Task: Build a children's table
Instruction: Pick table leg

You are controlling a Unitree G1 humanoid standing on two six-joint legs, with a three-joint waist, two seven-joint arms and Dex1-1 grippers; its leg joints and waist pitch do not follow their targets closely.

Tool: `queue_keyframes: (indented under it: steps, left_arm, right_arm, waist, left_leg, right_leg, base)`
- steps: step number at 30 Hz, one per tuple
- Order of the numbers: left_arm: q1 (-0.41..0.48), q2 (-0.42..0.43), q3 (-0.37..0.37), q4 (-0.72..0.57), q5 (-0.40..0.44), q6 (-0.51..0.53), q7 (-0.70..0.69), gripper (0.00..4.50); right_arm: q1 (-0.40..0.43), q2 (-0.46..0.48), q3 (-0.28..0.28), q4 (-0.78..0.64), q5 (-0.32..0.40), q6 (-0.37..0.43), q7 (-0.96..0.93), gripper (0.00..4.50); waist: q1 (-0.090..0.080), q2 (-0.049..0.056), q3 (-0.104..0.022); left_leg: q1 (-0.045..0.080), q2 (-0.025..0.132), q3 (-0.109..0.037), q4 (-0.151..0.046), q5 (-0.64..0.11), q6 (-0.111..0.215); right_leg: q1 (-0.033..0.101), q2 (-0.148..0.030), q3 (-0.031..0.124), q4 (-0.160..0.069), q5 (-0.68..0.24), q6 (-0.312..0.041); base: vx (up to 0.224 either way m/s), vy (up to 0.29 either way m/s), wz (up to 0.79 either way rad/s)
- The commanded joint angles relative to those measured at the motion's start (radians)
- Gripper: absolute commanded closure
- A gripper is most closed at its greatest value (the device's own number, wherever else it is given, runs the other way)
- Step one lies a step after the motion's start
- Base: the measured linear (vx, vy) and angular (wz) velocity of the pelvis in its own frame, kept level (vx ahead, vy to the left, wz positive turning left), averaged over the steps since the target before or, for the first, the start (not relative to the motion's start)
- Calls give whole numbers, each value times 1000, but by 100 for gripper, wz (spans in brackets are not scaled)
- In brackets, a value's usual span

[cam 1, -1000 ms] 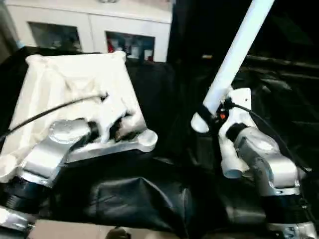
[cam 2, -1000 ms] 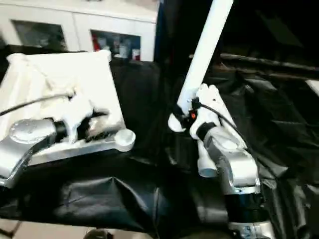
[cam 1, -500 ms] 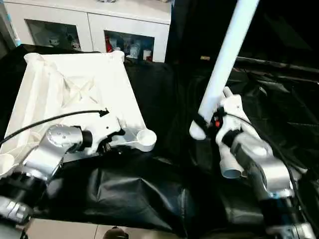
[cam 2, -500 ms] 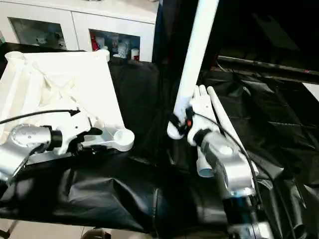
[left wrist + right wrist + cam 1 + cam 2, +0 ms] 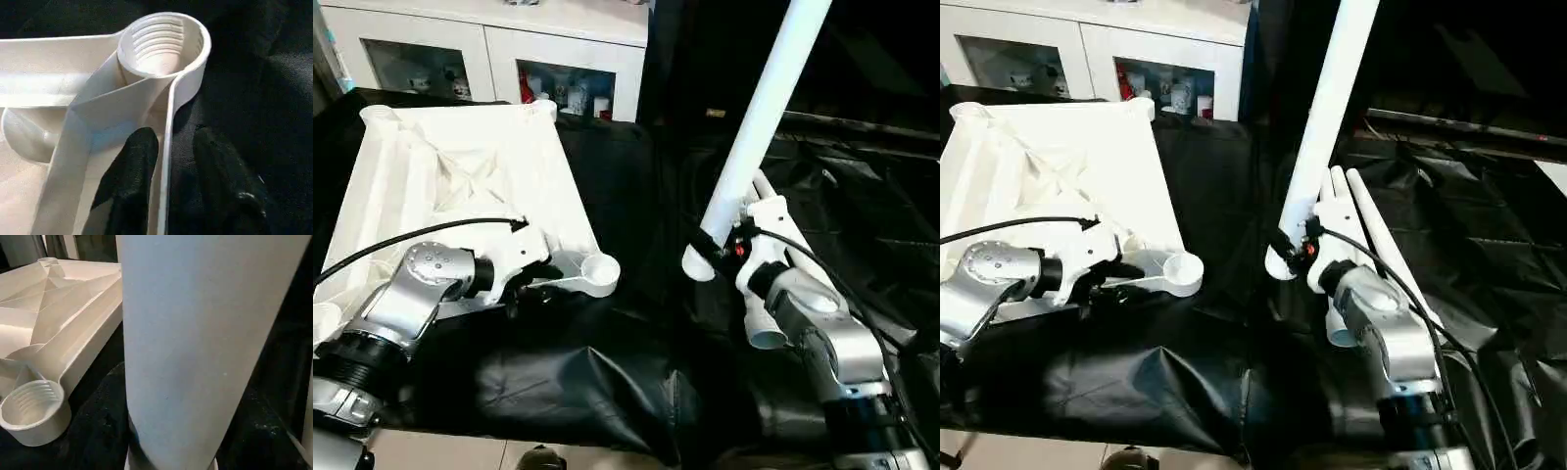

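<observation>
Head views: the tabletop lies upside down, ribs up, on a surface draped in black cloth. The left pincer sits at the tabletop's near edge, with the round corner socket just beyond its tips. The right pincer is clenched around a long white leg, gripping it near the lower end; the leg rises steeply up and away from it. More legs lie on the cloth close behind that pincer. A white cabinet stands beyond the surface.

Left wrist view: one black finger rests inside the tabletop's rim and the other lies outside it on the cloth, so the thin rim runs between them. The inner finger is close to it, but the outer one still stands clear, so they do not pinch the rim yet. The threaded socket stands straight ahead of the fingertips.

Right wrist view: the held leg crosses right in front of the camera, with the tabletop and its socket off to one side.
</observation>
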Motion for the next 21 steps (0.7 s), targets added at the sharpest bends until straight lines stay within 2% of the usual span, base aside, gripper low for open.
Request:
queue_keyframes:
  steps: [1,8,9,11,16,21]
  left_arm:
    - [-14,-4,10,-1,11,6,-16,335]
    - [-19,-9,26,20,7,4,-27,386]
    - [-20,-9,27,20,6,4,-27,407]
    - [-21,-7,31,20,4,5,-31,423]
    - [-20,-8,35,25,10,5,-41,449]
    - [-2,-17,33,11,21,26,-27,450]
  right_arm:
    - [-6,-3,-16,-30,8,1,-1,259]
    - [-8,2,-10,-32,8,6,6,259]
    - [-9,2,-9,-32,8,6,7,259]
    - [-10,2,-7,-31,8,7,10,259]
    - [-15,4,-4,-26,8,6,15,259]
    - [-18,12,-1,-25,10,11,16,259]
  waist:
    - [-2,36,-70]
    - [-2,34,-71]
    - [-2,34,-72]
    - [-2,34,-73]
    - [-2,34,-73]
    - [-3,34,-72]
  left_leg:
    - [35,37,-18,-87,-395,-89]
    - [33,37,-18,-87,-382,-87]
    - [33,37,-17,-86,-375,-86]
    - [33,38,-17,-86,-364,-86]
    - [32,38,-16,-86,-359,-86]
    - [32,38,-16,-86,-361,-84]
  right_leg:
    - [30,-88,50,-83,-323,-154]
    - [32,-88,50,-80,-308,-158]
    - [33,-88,50,-80,-301,-158]
    - [33,-87,50,-77,-280,-163]
    - [34,-87,50,-75,-261,-170]
    - [34,-88,51,-77,-276,-168]
  base:
    - [0,0,0]
    - [0,0,0]
    - [0,0,0]
    - [0,0,0]
    - [0,0,0]
    - [0,0,0]
